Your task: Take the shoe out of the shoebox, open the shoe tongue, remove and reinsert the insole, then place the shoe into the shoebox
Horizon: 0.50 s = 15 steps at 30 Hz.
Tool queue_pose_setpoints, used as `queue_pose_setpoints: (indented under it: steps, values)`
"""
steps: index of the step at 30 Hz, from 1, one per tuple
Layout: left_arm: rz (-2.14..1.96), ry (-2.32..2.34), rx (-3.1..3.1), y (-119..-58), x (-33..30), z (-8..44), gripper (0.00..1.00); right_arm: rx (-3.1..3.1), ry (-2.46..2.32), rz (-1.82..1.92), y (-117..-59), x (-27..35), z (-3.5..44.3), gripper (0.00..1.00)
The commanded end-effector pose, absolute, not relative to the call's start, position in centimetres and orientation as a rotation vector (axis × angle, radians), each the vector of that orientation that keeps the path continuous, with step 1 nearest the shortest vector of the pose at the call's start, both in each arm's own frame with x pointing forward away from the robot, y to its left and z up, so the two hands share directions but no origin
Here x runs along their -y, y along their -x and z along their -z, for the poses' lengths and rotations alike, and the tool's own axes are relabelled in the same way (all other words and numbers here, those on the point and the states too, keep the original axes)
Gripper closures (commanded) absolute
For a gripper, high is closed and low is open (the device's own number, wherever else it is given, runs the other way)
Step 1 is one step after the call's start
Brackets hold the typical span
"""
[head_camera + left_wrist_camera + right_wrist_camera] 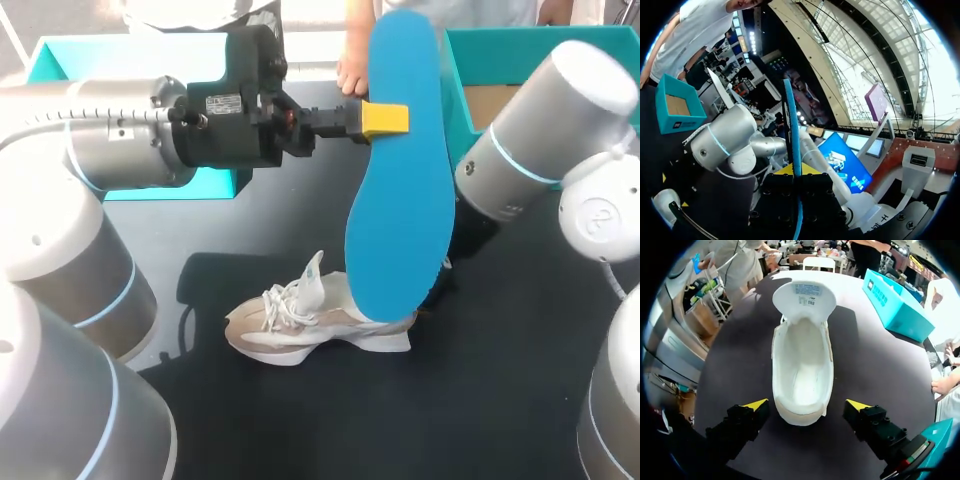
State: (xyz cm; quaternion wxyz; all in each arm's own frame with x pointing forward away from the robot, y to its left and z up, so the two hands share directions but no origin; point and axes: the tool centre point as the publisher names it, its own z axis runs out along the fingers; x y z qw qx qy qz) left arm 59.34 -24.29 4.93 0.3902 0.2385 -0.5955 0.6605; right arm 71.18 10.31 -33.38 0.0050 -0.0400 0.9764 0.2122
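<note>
The left gripper (386, 119) held the blue insole (400, 180) pinched at its edge, raised upright above the shoe (300, 325), which stood on the dark worktop (500, 400) with its tongue pulled up. The right gripper (806, 409) hung wide open astride the heel, apparently not touching it. Removal looked done; reinsertion seemed next, calling for the insole to go toe-first into the opening while the heel was steadied

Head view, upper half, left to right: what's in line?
left arm → left gripper → insole → right arm. The shoe and both teal box parts overlap these, so they are left out.
</note>
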Motion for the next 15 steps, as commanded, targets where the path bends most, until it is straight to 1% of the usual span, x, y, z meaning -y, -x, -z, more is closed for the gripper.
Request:
queue_pose_setpoints:
  steps: [1, 6, 9, 13, 15]
  values:
    - [-1.683, -0.614, 1.511, -59.0, 24.3, -4.9, 1.00, -3.079, 0.104, -0.447, -70.4, -11.0, 31.8, 0.00]
    - [-1.683, -0.614, 1.511, -59.0, 24.3, -4.9, 1.00, -3.089, 0.067, -0.364, -70.0, -12.0, 31.3, 0.00]
    - [-1.683, -0.614, 1.511, -59.0, 24.3, -4.9, 1.00, -3.077, 0.040, -0.403, -69.7, -12.3, 31.2, 0.00]
    - [-1.683, -0.614, 1.511, -59.0, 24.3, -4.9, 1.00, -3.145, -0.004, -0.231, -69.5, -12.7, 31.1, 0.00]
    - [-1.683, -0.614, 1.511, -59.0, 24.3, -4.9, 1.00, -3.145, -0.004, -0.231, -69.5, -12.7, 31.1, 0.00]
